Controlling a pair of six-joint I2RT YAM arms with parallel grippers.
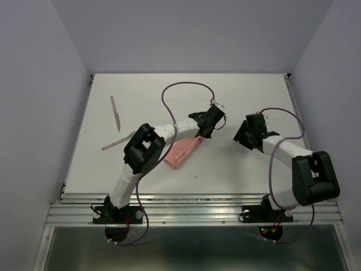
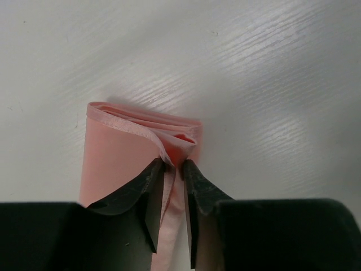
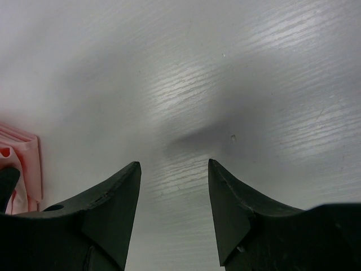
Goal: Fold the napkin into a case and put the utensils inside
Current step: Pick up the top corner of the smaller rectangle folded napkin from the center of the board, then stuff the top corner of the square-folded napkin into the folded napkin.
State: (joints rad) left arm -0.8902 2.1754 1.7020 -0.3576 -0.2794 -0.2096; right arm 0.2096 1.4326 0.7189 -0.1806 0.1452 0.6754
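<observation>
The napkin (image 2: pixel 113 152), folded narrow, lies with its long axis in line with the left pincer (image 2: pixel 174 165), which is clamped on the top layer at the napkin's open end; the right pincer (image 3: pixel 174 169), jaws apart, hovers near, right of the napkin.

Free passage: the desk (image 1: pixel 254 93) is bare across its far right portion and along the near edge between the two arm bases.

Central obstacles: the folded napkin (image 1: pixel 181 152) lies at mid-desk. The left claw (image 1: pixel 204 132) is pinched on its far end, and the left arm runs along its far side. The right claw (image 1: pixel 241 135), jaws apart, hangs close to the right of it over bare surface.

Left zone: a bladed utensil (image 1: pixel 116 113) and a second utensil (image 1: pixel 115 143) lie near the left wall (image 1: pixel 34 124).

A purple cable (image 1: pixel 183 86) loops above the desk centre.
</observation>
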